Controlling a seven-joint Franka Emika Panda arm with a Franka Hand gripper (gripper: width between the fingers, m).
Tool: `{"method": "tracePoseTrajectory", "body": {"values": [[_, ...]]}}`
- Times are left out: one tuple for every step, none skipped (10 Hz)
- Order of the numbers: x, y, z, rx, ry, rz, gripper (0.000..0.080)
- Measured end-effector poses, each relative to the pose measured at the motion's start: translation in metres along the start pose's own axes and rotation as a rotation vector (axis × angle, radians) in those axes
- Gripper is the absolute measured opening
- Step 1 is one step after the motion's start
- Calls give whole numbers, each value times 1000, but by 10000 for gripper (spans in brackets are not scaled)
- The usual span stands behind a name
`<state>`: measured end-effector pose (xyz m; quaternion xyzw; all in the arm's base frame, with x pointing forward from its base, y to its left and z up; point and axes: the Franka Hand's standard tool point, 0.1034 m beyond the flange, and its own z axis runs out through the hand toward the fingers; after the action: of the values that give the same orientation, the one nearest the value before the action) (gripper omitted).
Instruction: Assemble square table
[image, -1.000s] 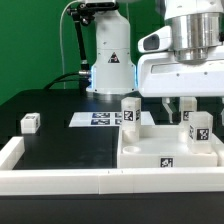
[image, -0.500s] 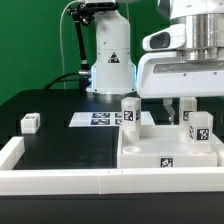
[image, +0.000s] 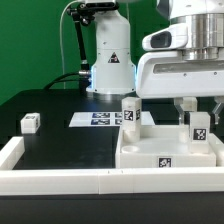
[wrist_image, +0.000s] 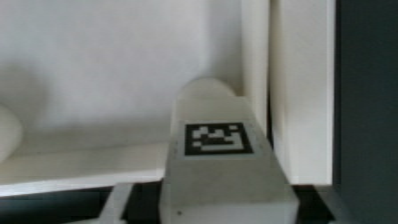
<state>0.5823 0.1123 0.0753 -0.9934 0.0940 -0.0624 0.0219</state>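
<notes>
The square table's white tray-like top (image: 150, 150) lies at the front of the exterior view's right. One tagged white leg post (image: 130, 112) stands at its far corner on the exterior view's left. A second leg post (image: 199, 128) stands toward the exterior view's right, and my gripper (image: 198, 108) is down over its upper end. In the wrist view this tagged post (wrist_image: 217, 140) fills the space between the gripper (wrist_image: 222, 205) fingers, which are closing on its sides. Behind it shows the tabletop (wrist_image: 89, 90) with its raised rim.
A small white tagged part (image: 29, 123) lies alone on the black table at the exterior view's left. The marker board (image: 98, 119) lies flat behind the tabletop. A low white wall (image: 60, 180) borders the front and left. The arm's base (image: 108, 60) stands at the back.
The fingers are closing in from wide open onto the right-hand leg post. The post has turned and the tabletop has shifted slightly left.
</notes>
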Motion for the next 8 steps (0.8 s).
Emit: {"method": "tracePoseTrajectory", "body": {"values": [[0,0,0,0,0,0,289],[0,0,0,1,0,24,289],[1,2,0,0,1,117,289],[2,5,0,-6,2,207,289],[3,8,0,-12,4,283,289],[3,14,0,-20,7,410,290],[3,20,0,-34,11,516,295],[2,23,-1,-49,9,560,295]]}}
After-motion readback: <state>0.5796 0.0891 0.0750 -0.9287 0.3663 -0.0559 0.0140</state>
